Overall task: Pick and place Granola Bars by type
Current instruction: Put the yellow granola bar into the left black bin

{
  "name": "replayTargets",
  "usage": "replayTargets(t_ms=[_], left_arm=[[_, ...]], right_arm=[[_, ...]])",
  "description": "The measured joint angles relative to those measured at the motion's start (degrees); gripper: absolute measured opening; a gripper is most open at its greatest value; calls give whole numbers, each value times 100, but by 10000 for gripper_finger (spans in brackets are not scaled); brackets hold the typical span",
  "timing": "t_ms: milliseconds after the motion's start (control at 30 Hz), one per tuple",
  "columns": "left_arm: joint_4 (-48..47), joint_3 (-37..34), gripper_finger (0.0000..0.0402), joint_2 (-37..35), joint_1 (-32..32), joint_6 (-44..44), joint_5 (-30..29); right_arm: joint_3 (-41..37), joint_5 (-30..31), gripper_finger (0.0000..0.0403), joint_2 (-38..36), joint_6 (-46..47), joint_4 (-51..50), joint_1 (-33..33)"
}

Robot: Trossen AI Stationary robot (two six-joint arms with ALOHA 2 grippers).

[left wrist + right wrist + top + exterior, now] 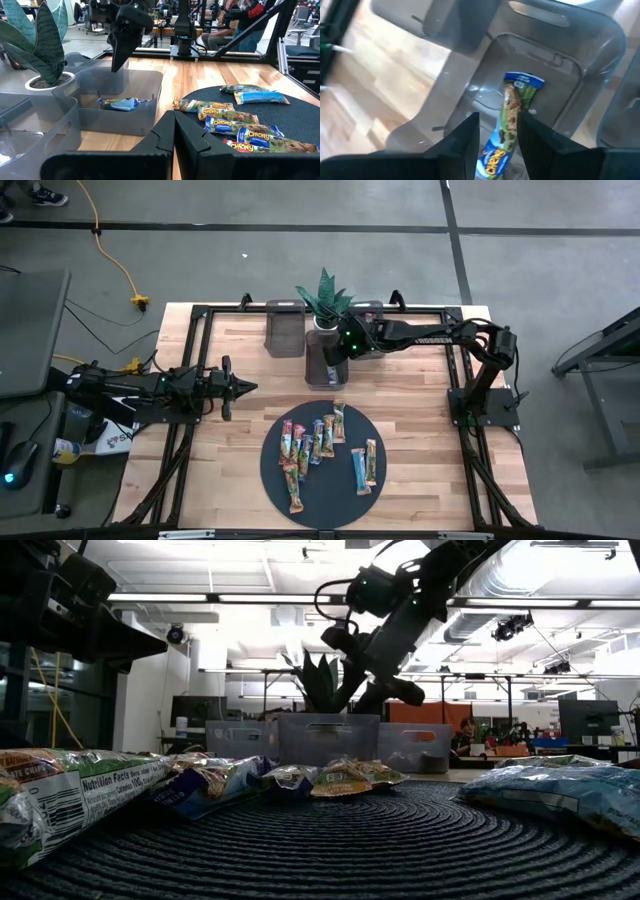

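The right gripper (499, 131) hangs over the middle grey bin (322, 370) at the back of the table, fingers (462, 137) parted, nothing clamped. In the right wrist view a blue-and-green granola bar (509, 125) shows in the gap between them; it looks let go, though whether a finger is brushing the wrapper can't be told. The left wrist view shows that bar lying flat on the bin floor, with the gripper's tips well above it, up over the bin's rim.

The bar's wrapper is glossy, blue at both ends with a green band and "Chewy" lettering, and it lies lengthwise along the bin.

The rest of the granola bars (312, 442) are out on the dark round mat (275, 473) near the front of the table: a cluster of seven or so on its left half, mixed red, green and blue wrappers, some overlapping, plus a pair (365, 465) side by side on the right half.

There's tight stuff around the bin: a potted plant (322, 302) sits right behind it, with another grey bin (283, 330) to its left. Between the bins and the mat is a strip of bare wood.

The left gripper (246, 387) waits at the table's left side, pinched closed, pointing toward the centre, clear of the mat.
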Motion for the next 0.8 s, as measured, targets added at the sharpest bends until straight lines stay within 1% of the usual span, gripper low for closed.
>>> replayTargets(t_ms=[200, 500, 800], left_arm=[[0, 0, 1, 0, 2, -1, 1], [0, -1, 1, -1, 0, 0, 1], [0, -2, 1, -1, 0, 0, -1]], right_arm=[[0, -205, 114, -299, -109, 50, 2], [0, -793, 114, -1015, -189, 14, 140], [0, -774, 114, -1639, -31, -276, 627]])
